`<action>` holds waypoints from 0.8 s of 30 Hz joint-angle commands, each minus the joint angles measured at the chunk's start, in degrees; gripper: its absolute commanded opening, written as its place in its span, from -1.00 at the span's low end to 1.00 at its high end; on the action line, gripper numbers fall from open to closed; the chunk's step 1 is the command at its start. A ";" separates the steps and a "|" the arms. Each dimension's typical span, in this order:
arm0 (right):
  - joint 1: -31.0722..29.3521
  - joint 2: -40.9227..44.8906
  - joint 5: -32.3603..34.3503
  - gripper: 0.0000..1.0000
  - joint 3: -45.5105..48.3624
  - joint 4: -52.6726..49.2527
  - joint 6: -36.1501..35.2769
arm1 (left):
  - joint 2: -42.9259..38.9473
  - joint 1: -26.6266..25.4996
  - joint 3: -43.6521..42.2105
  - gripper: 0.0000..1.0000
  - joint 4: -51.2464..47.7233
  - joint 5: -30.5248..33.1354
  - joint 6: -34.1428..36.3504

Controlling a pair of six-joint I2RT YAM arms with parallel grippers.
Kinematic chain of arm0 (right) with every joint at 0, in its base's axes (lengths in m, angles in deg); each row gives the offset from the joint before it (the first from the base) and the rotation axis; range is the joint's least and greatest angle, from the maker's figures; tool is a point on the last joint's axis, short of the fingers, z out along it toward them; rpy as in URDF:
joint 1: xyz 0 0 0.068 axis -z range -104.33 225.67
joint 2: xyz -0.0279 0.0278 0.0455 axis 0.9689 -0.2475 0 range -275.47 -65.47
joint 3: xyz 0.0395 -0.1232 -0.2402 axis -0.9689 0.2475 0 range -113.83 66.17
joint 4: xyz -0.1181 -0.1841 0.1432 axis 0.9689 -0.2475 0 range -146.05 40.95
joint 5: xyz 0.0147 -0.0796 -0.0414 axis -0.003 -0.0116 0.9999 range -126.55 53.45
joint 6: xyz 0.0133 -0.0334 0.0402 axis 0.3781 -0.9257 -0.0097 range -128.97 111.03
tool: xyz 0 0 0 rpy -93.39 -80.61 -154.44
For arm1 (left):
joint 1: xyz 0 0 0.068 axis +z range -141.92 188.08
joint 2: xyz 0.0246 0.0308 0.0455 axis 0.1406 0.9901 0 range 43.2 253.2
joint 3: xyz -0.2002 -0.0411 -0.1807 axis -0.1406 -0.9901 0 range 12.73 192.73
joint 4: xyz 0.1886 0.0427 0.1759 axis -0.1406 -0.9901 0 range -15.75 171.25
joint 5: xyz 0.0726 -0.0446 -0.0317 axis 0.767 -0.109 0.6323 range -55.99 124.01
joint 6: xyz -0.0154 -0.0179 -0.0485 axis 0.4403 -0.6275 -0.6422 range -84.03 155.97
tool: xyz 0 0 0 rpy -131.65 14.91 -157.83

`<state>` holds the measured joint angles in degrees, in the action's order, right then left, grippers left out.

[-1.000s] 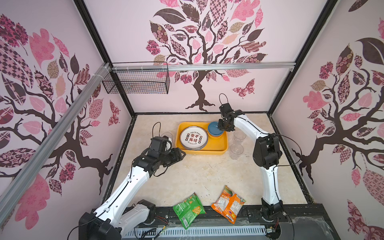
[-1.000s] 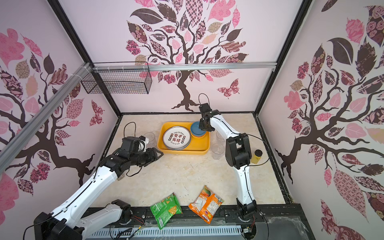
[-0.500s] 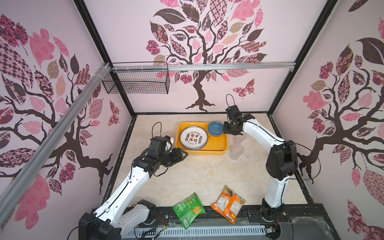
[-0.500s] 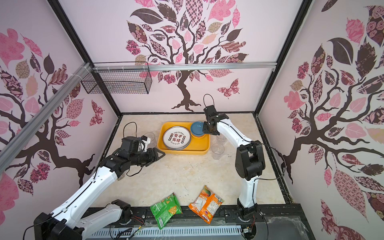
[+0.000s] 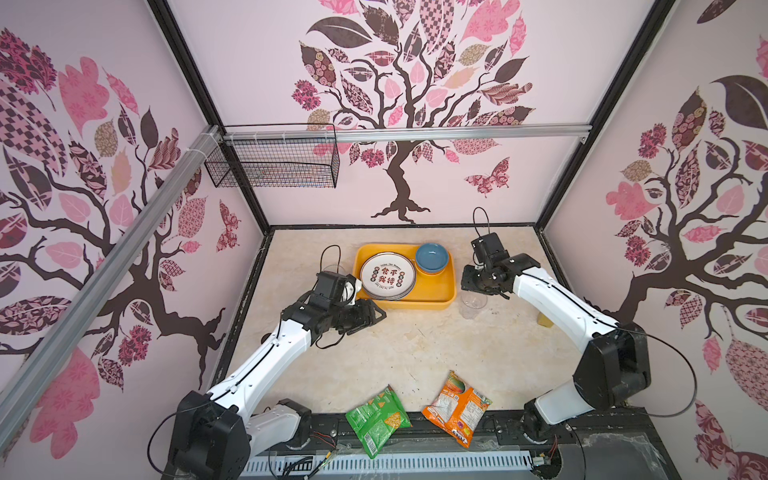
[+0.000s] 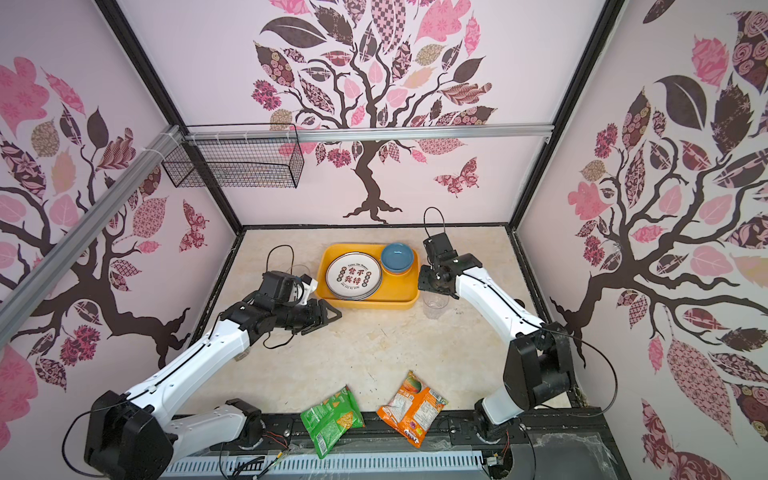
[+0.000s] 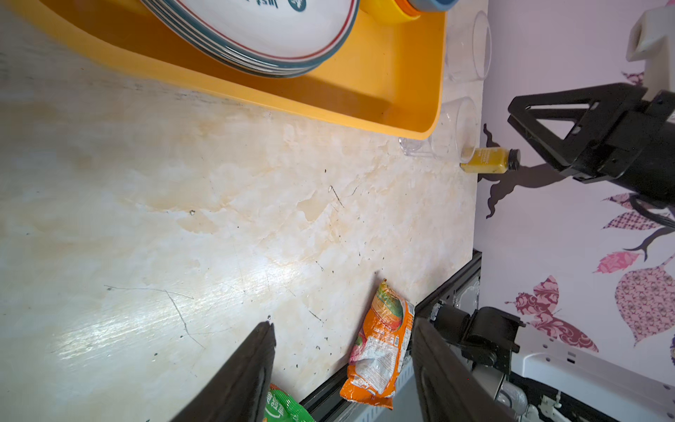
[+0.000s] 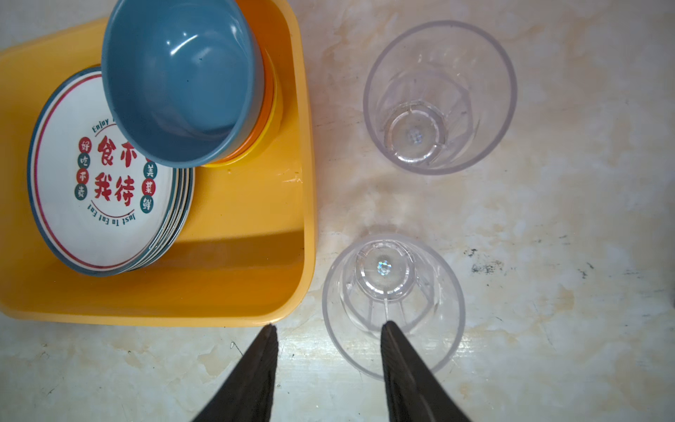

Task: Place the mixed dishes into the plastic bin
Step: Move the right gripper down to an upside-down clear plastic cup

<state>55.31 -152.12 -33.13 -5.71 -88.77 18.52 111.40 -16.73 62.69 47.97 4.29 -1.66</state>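
At the back of the marble-look tabletop (image 5: 415,357), the yellow-orange plastic bin (image 5: 432,306) holds a stack of white plates (image 5: 387,274) printed with red Chinese characters. Beside them in the bin's back right corner is a blue bowl (image 5: 432,257), nested on an orange bowl (image 8: 267,98) and a yellow bowl (image 8: 237,162). 2 clear cups stand upright on the table just outside the bin's right wall: the back cup (image 8: 440,97) and the front cup (image 8: 392,303), which is next to the bin's front right corner. The right gripper (image 8: 328,327) hangs over them pointing down, fingers apart and empty. 1 fingertip lies across the front cup's mouth and the other over bare table by the bin corner; contact cannot be told. The left gripper (image 5: 376,318) hovers near the bin's front left corner, fingers apart, holding nothing. A green snack bag (image 5: 376,422) and an orange snack bag (image 5: 457,409) lie at the front edge, and a small yellow bottle (image 7: 487,160) stands by the right wall
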 commanded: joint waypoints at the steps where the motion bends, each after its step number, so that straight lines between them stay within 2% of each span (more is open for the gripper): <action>1: 0.80 4.20 1.90 -0.01 1.34 -2.26 2.44 | 1.79 -2.16 4.55 0.26 -0.09 -0.52 2.62; 6: 2.80 7.84 2.97 -0.01 4.85 -3.95 5.21 | 5.12 -4.32 7.02 0.26 -0.26 -0.59 3.41; 14: 11.06 11.44 -3.40 -0.05 11.85 -0.28 6.93 | 9.07 -5.92 10.68 0.26 -0.45 -0.62 3.74; 24: 11.51 7.72 -5.26 -0.11 13.05 3.22 7.40 | 12.37 -10.24 14.03 0.25 -2.13 2.75 5.05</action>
<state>66.81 -142.63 -37.23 7.74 -87.03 25.34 123.25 -26.20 74.88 46.09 5.76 2.13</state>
